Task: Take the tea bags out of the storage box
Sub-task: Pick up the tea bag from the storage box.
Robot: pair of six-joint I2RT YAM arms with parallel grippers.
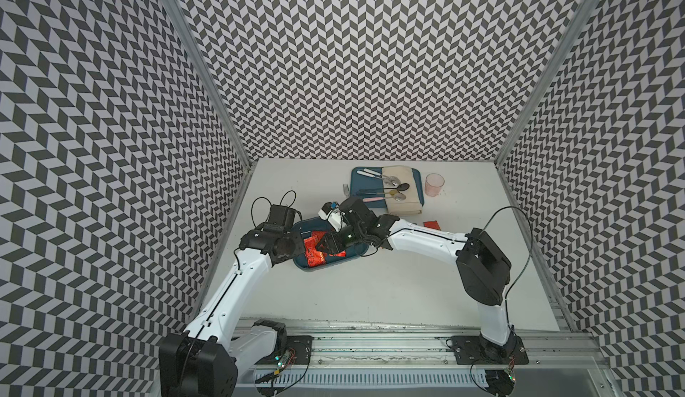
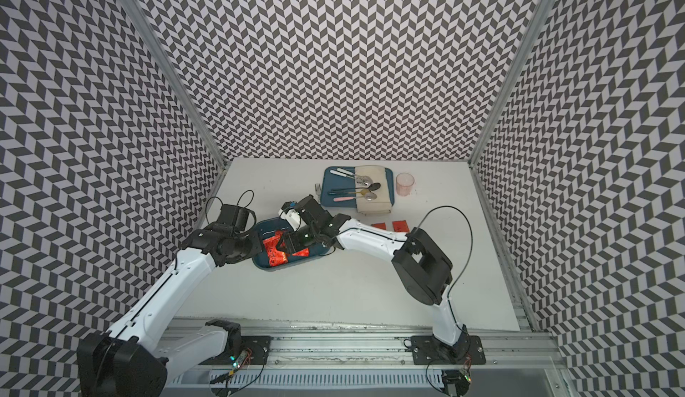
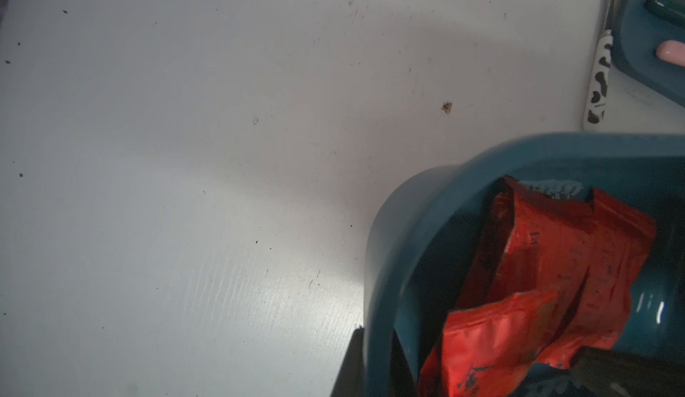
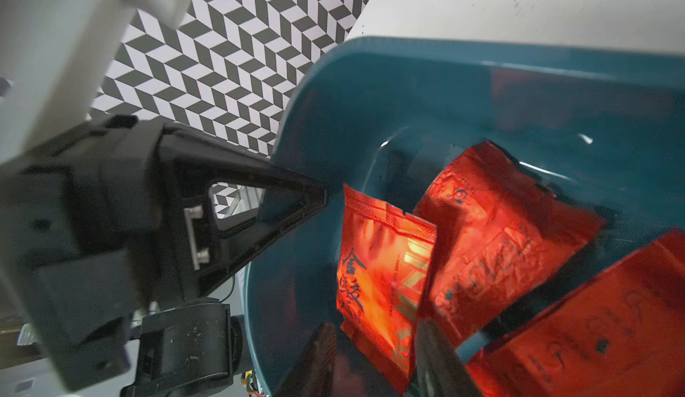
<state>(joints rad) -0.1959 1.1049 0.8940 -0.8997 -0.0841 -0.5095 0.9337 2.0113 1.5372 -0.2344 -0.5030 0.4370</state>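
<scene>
**Both grippers at the storage box; tea bags inside it and beside it**

In both top views, the bare white table (image 1: 370, 295) stretches in front of the arms. At mid-frame sits the dark teal, shallow, round-cornered plastic storage box (image 1: 354, 256). The left gripper (image 4: 322, 197) is pressed together on the box's left-hand wall, with one black finger against the outside of the rim. Several shiny red-orange foil tea bags (image 1: 313, 252) with dark print lie overlapping inside the box. The right gripper (image 4: 374, 324) reaches down into the box with its jaws parted and the end of one sachet between them; whether they touch it I cannot tell. Right of the box, two loose tea bags (image 2: 399, 225) lie flat on the table, side by side but not touching. Farther up the frame is a flatter teal tray (image 1: 357, 182) bearing spoons (image 1: 403, 187) and a folded beige cloth (image 1: 406, 202); a fork with a cow-patterned handle (image 3: 598, 80) lies just beside the tray's left edge; a translucent pink cup (image 1: 434, 184) stands upright just right of the tray.
</scene>
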